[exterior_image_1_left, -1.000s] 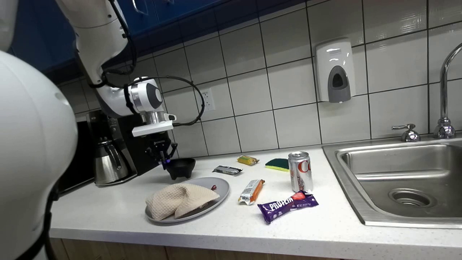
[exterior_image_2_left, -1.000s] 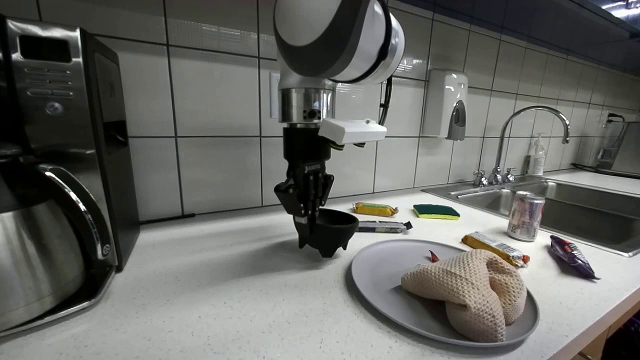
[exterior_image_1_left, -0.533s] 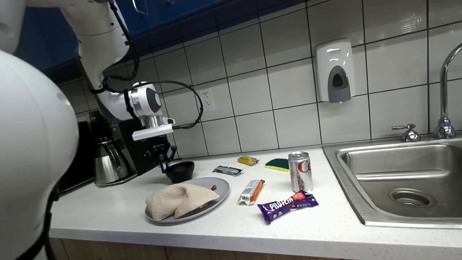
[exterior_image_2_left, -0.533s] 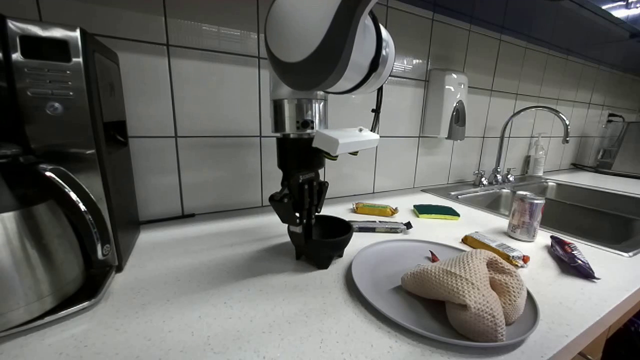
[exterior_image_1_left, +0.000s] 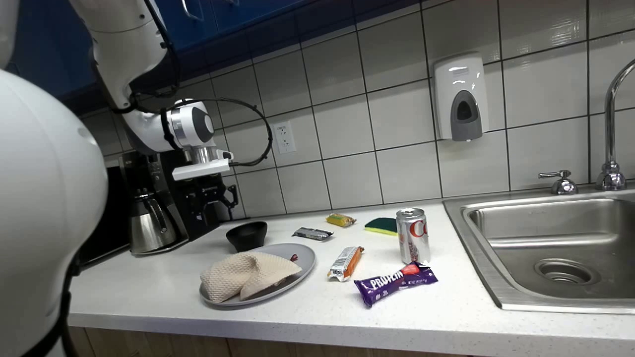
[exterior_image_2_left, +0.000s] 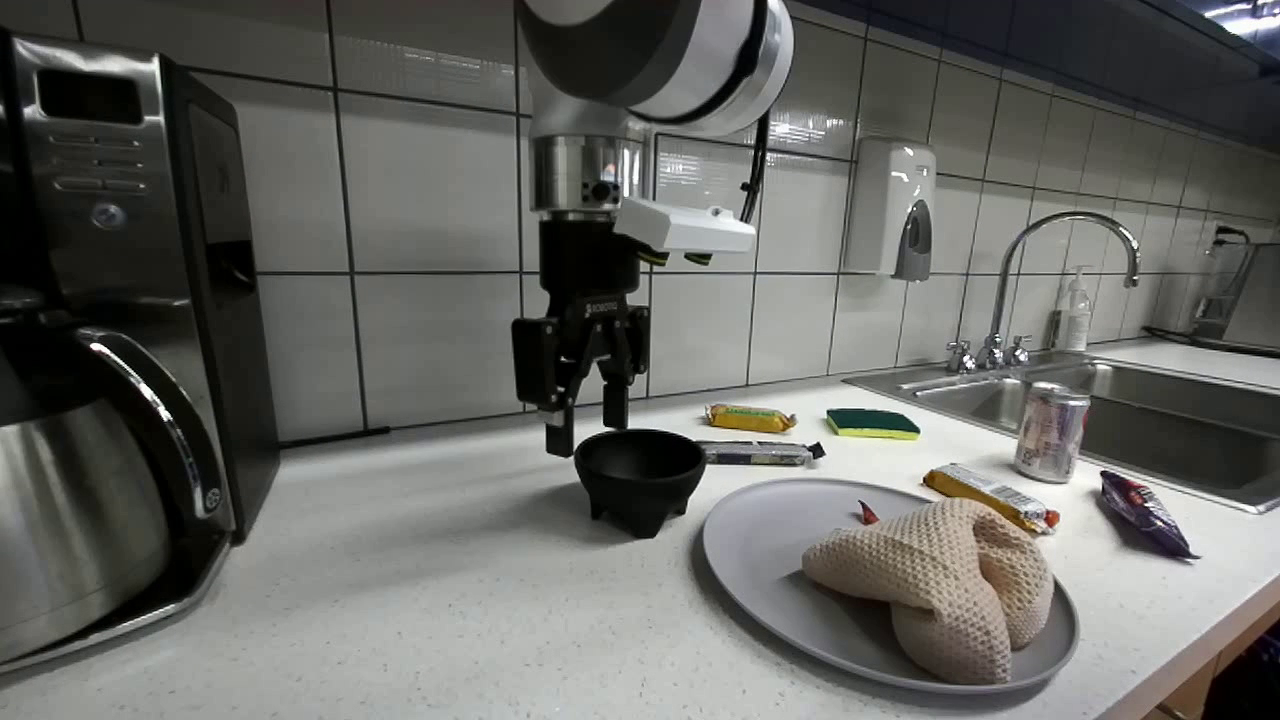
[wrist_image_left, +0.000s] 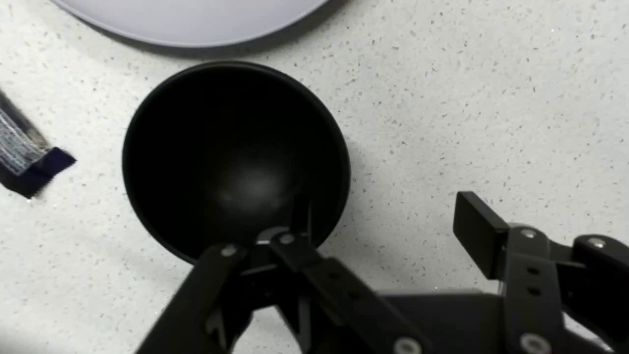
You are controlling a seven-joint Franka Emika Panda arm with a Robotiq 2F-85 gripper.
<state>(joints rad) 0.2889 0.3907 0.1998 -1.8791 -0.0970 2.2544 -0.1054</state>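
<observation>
A black footed bowl (exterior_image_2_left: 640, 490) stands upright on the white counter, beside the grey plate (exterior_image_2_left: 760, 545). My gripper (exterior_image_2_left: 588, 428) is just above and behind the bowl's rim with its jaws spread apart. Nothing is between the fingers. In the wrist view the bowl (wrist_image_left: 221, 147) fills the upper left, and its dark inside shows no contents. One finger overlaps the bowl's near rim there; the opposite finger (wrist_image_left: 476, 231) is over bare counter. In an exterior view the gripper (exterior_image_1_left: 215, 215) appears dark against the coffee maker, to the left of the bowl (exterior_image_1_left: 246, 237).
A beige cloth (exterior_image_2_left: 930, 585) and a small red piece (exterior_image_2_left: 867, 513) lie on the plate. Beyond are a silver bar (exterior_image_2_left: 760, 453), yellow bar (exterior_image_2_left: 750, 418), sponge (exterior_image_2_left: 872, 424), orange bar (exterior_image_2_left: 990, 497), can (exterior_image_2_left: 1052, 432) and purple bar (exterior_image_1_left: 394, 281). A coffee maker (exterior_image_2_left: 120, 250) borders the left.
A second ago the gripper was shut on the bowl's rim, with the bowl slightly higher. The bowl came down onto the counter. Then the jaws opened and the gripper rose off it.
</observation>
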